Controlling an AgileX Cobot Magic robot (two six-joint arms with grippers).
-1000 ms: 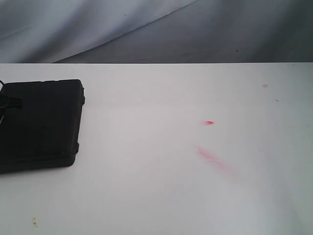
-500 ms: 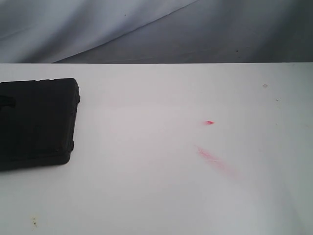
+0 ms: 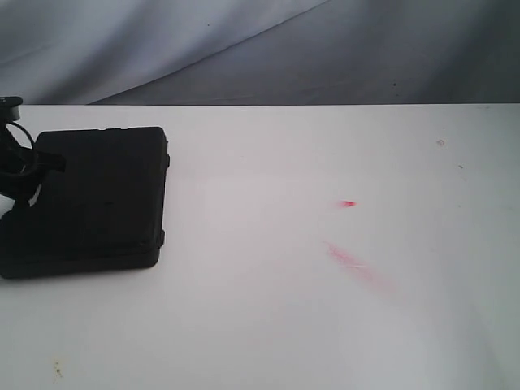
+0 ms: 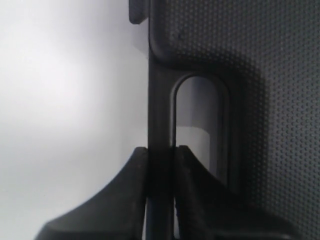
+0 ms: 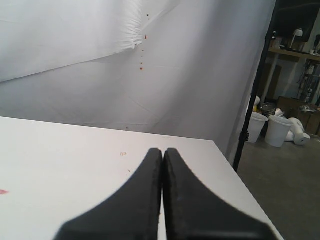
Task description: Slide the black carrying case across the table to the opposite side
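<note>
Exterior view: case (image 3: 97, 203) sits far left of frame, left gripper (image 4: 160, 152) pinching its handle (image 4: 160, 110), table (image 3: 325, 325) stretching off right. Right gripper (image 5: 163, 150) is closed on nothing and farther away.

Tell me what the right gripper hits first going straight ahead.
Way looks free: the right gripper points across the table; past its far edge hangs the white cloth, probably first, depth unclear.
</note>
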